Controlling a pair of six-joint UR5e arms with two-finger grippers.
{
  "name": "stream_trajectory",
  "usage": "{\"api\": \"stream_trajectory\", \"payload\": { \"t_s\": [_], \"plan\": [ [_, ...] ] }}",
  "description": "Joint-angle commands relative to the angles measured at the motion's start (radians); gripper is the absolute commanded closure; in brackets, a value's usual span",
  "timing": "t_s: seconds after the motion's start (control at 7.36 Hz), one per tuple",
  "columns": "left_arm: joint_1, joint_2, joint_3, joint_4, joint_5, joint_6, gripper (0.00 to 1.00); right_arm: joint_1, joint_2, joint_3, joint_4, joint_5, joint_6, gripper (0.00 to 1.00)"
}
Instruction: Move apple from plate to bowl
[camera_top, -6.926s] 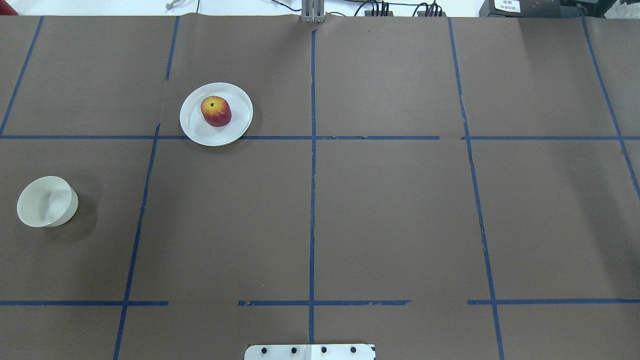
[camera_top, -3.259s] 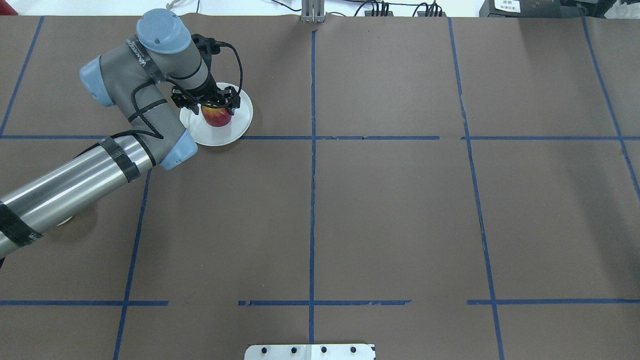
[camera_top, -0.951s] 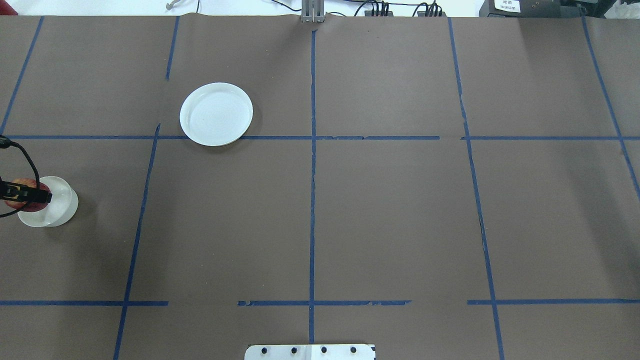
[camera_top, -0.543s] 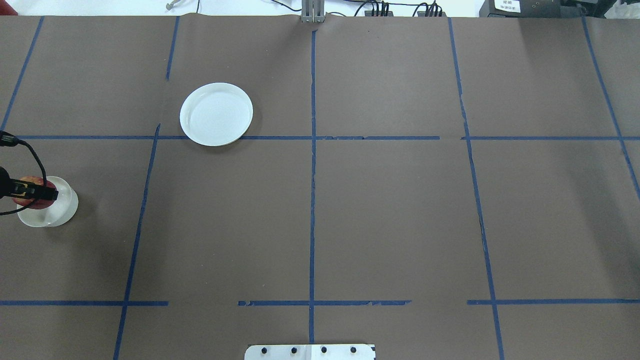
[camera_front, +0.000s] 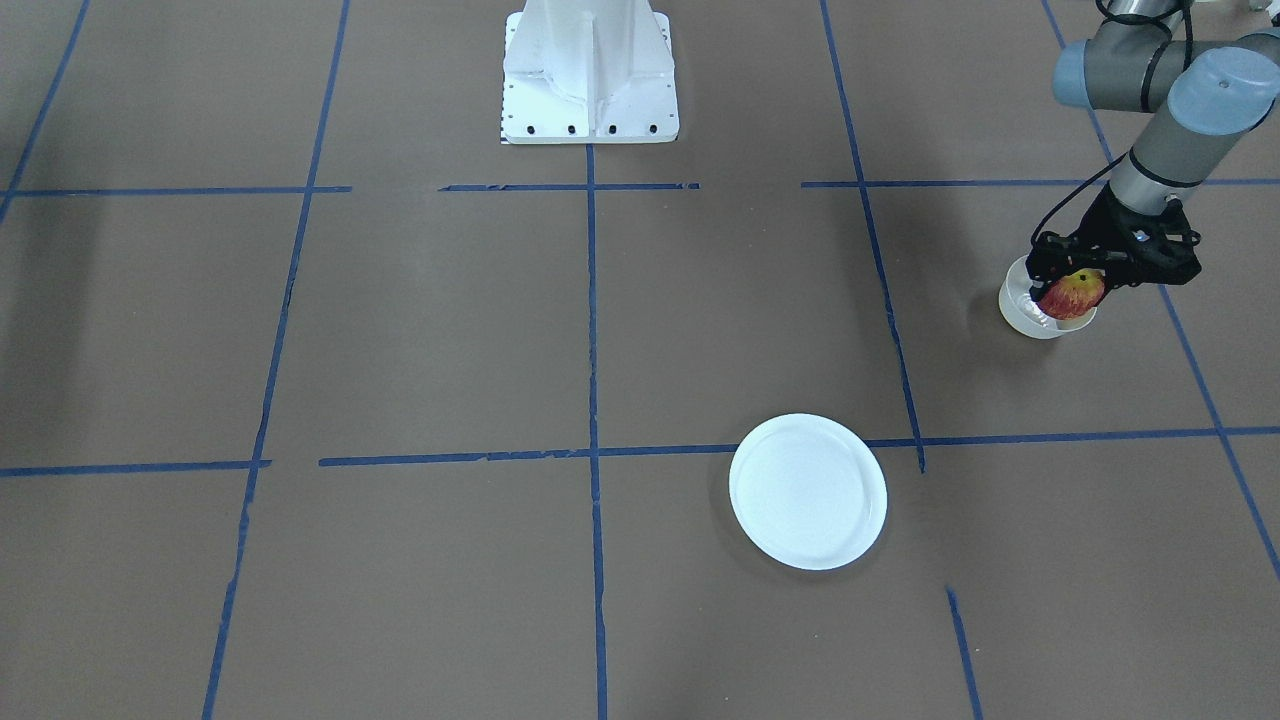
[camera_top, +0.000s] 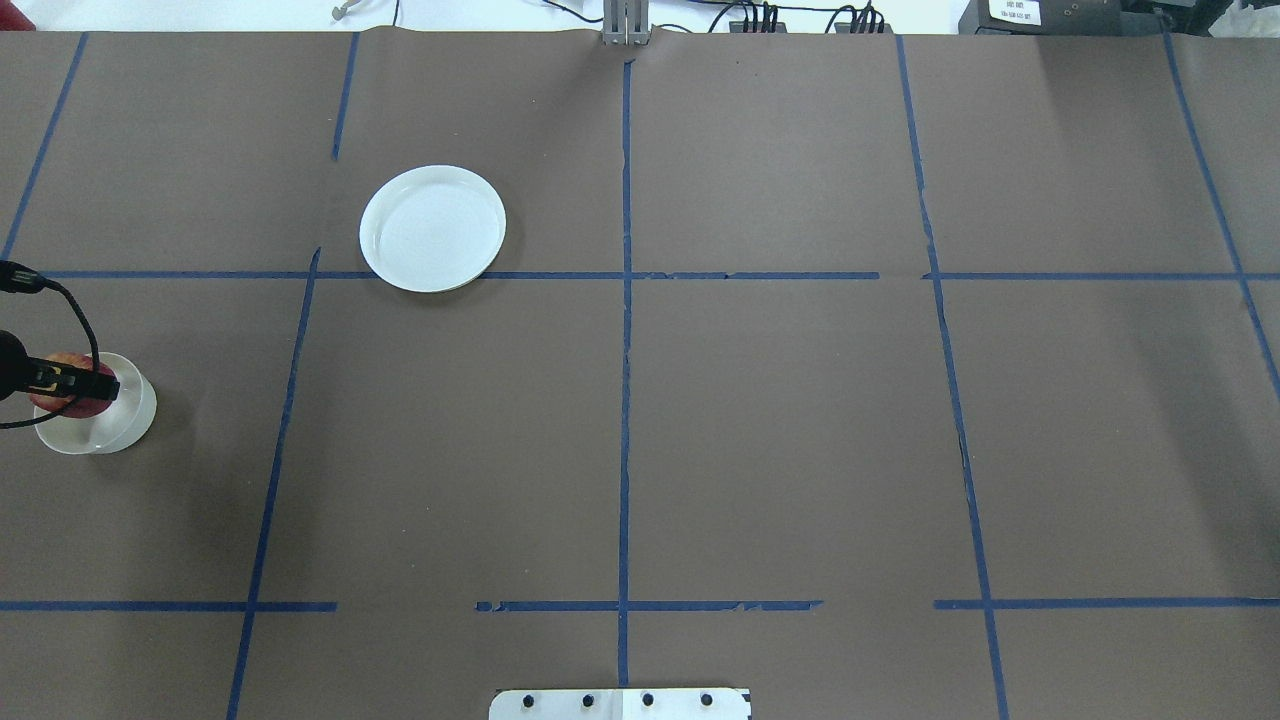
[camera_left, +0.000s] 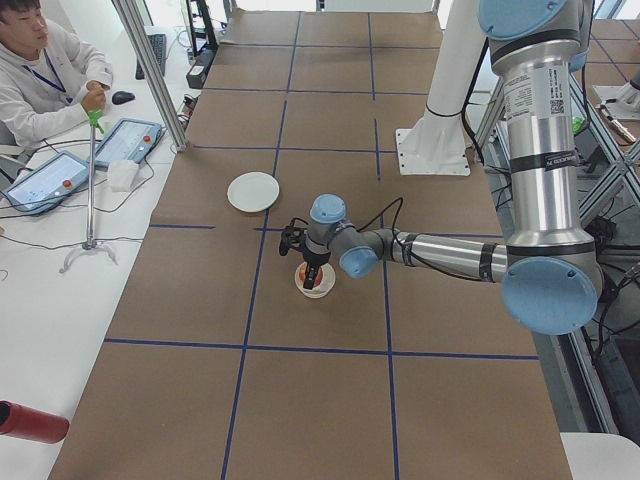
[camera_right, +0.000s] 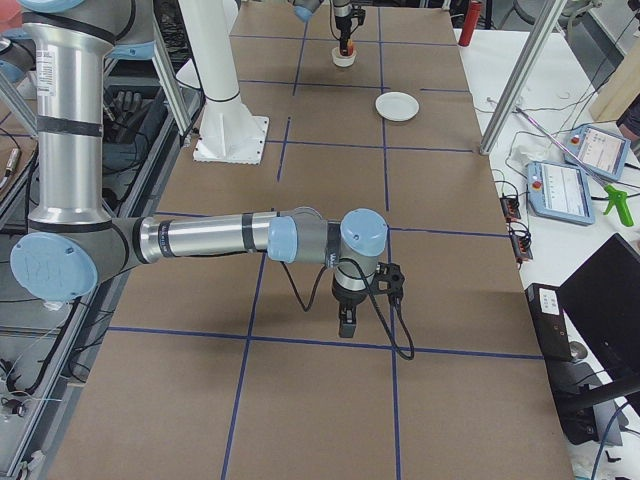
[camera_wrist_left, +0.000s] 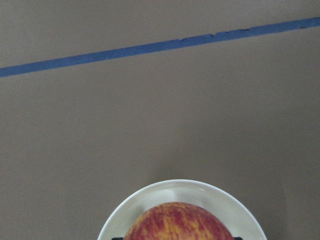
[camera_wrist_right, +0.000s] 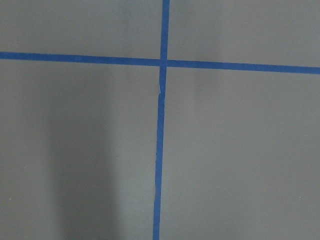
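Note:
My left gripper (camera_front: 1073, 287) is opening on the small red apple (camera_front: 1072, 296), letting it go into the small cream-white bowl (camera_front: 1026, 316) at the table's left side. In the overhead view the apple (camera_top: 52, 398) sits over the left part of the bowl (camera_top: 118, 430). The left wrist view shows the apple's top (camera_wrist_left: 177, 223) with the bowl's rim (camera_wrist_left: 150, 194) around it. The flat white plate (camera_top: 432, 228) lies bare farther back. My right gripper (camera_right: 346, 324) hangs above the brown table in the exterior right view; I cannot tell whether it is open or shut.
The white robot base (camera_front: 590, 70) stands at the table's near edge. Blue tape lines cross the brown table cover (camera_top: 800, 430). An operator (camera_left: 40, 70) sits at a side desk with tablets, off the table's far edge.
In the last second my left gripper has moved a little to the right with the apple, further over the bowl. The plate and bowl have not moved.

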Motion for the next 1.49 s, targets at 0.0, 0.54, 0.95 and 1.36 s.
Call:
{"api": "stream_trajectory", "payload": {
  "t_s": [0.0,0.54,0.95,1.36],
  "plan": [
    [-0.001,0.000,-0.002,0.000,-0.004,-0.001,0.00,0.000,0.000,-0.001,0.000,0.000,0.000,0.00],
    [-0.049,0.015,-0.062,0.019,-0.134,0.028,0.00,0.000,0.000,0.000,0.000,0.000,0.000,0.00],
    [-0.397,0.007,-0.114,0.290,-0.239,0.480,0.00,0.000,0.000,0.000,0.000,0.000,0.000,0.00],
    [-0.588,-0.007,-0.104,0.460,-0.245,0.718,0.00,0.000,0.000,0.000,0.000,0.000,0.000,0.00]
  ]
}}
